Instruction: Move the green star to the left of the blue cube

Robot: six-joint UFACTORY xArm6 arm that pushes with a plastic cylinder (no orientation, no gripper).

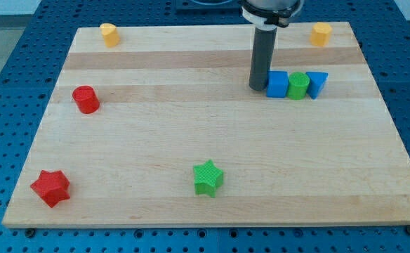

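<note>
The green star (208,177) lies near the view's bottom, about midway across the wooden board. The blue cube (277,83) sits at the upper right, touching a green cylinder (298,85) on its right, which touches a blue triangular block (316,83). My tip (258,87) rests on the board just left of the blue cube, touching or almost touching its left face. The green star is far below and to the left of my tip.
A red cylinder (86,99) stands at the left, a red star (50,187) at the lower left corner. A yellow block (108,34) sits at the top left and another yellow block (321,33) at the top right. The board (156,140) lies on a blue perforated table.
</note>
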